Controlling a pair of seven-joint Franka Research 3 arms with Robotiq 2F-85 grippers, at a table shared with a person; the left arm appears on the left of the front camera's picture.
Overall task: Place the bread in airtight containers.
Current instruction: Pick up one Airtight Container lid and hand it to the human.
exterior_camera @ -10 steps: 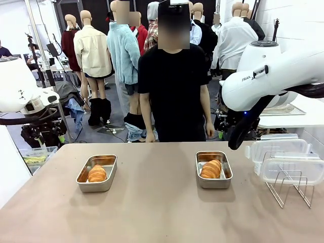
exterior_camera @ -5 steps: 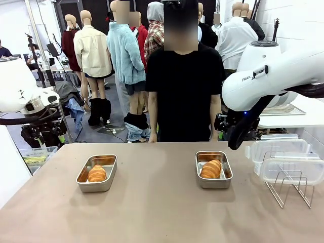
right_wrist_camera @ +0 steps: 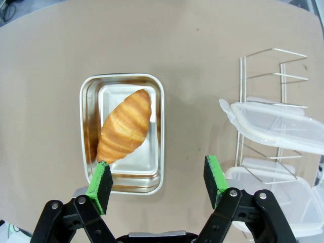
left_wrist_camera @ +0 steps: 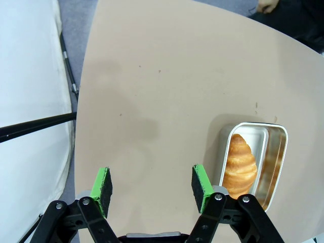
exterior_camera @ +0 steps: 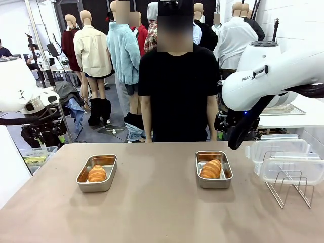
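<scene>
While both arms hang above the table (exterior_camera: 157,217), each of the two steel tins contains one croissant and stands open-topped. The left tin (exterior_camera: 94,187) holds the left croissant (exterior_camera: 96,173). The right tin (exterior_camera: 214,183) holds the right croissant (exterior_camera: 211,169), which lies diagonally across the floor of the tin. Clear lids (exterior_camera: 288,167) rest on a wire rack (exterior_camera: 292,191) to the robot's right of the right tin, apart from it. The left gripper (left_wrist_camera: 152,177) hangs over bare tabletop just beside the left tin, fingers spread wide, gripping nothing. The right gripper (right_wrist_camera: 157,174) hangs over the right tin's edge, fingers likewise wide and empty. A person (exterior_camera: 177,91) stands at the far side, arms hanging down.
</scene>
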